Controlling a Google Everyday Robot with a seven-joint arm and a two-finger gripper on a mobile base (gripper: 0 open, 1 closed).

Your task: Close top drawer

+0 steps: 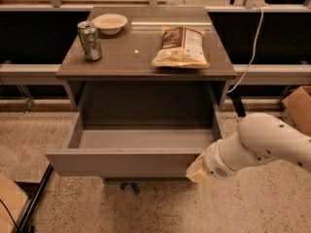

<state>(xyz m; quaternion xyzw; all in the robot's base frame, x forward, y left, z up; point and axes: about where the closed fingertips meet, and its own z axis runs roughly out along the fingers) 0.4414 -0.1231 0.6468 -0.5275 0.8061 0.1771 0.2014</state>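
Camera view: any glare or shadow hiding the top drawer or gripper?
Camera view: glare streaks only the cabinet top at the back; the top drawer is evenly lit, the cavity behind it shadowed; the gripper, by its front's right end, is lit.

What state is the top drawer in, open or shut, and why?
Open: the top drawer juts out past the cabinet top, its inside showing. The gripper sits at its front panel's right end.

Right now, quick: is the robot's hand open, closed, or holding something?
Gripper: low down by the right end of the open top drawer, against its front panel; open, closed or holding cannot be told.
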